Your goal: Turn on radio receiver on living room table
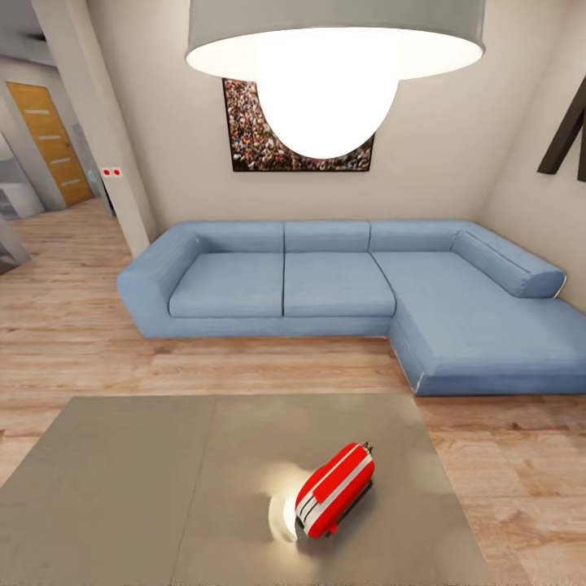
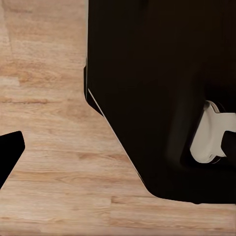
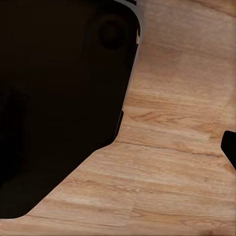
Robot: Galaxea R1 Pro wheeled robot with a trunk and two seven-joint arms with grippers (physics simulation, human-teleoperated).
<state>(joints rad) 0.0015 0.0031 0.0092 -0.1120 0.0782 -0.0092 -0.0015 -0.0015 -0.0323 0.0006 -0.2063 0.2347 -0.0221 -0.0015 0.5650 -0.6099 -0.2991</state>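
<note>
Red radio receiver (image 1: pixel 335 490) lying near-right on grey worktop (image 1: pixel 122 488), blue sofa (image 1: pixel 342 285) beyond, untouched, switching-on seemingly left; both wrist views: dark robot body over wood floor (image 2: pixel 49 147), fingers' state impossible to tell.

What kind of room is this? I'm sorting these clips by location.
Most likely a living room: a blue corner sofa stands against the wall, a low grey table sits in front with a red radio on it, and a framed picture hangs above.
</note>
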